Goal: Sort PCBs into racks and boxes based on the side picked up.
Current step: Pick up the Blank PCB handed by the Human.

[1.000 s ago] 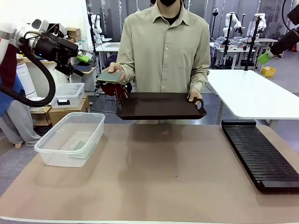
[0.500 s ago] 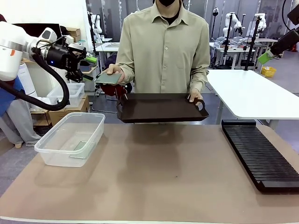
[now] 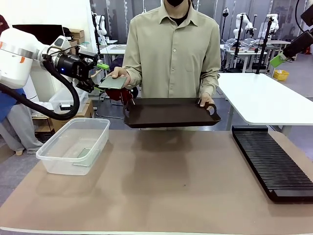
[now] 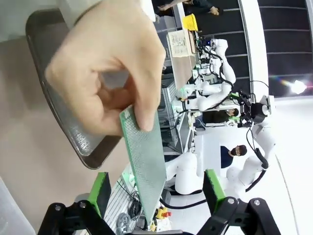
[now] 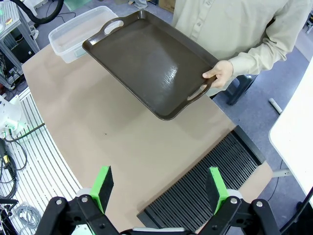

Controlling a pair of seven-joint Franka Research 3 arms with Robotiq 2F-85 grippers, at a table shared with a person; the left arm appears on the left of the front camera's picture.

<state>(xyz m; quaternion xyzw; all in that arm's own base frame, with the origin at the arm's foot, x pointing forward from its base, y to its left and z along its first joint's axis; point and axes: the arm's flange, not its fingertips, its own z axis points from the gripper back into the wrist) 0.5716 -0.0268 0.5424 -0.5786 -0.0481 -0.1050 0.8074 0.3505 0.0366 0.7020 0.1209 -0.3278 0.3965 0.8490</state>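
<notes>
L gripper [image 3: 99, 77] spread, pads [image 4: 101, 193] either side of PCB [image 3: 113, 82] held out by person's hand [image 3: 120, 74] beyond table's [image 3: 171, 186] far-left corner; close only once board's centred btwn pads, squeeze gently, no twist.

We can read no word, brand or number here. The print on a white sheet [image 4: 182, 43] standing on a far workbench is too small for us to make out, as is the dark label on a small clear box [image 3: 67, 100].
</notes>
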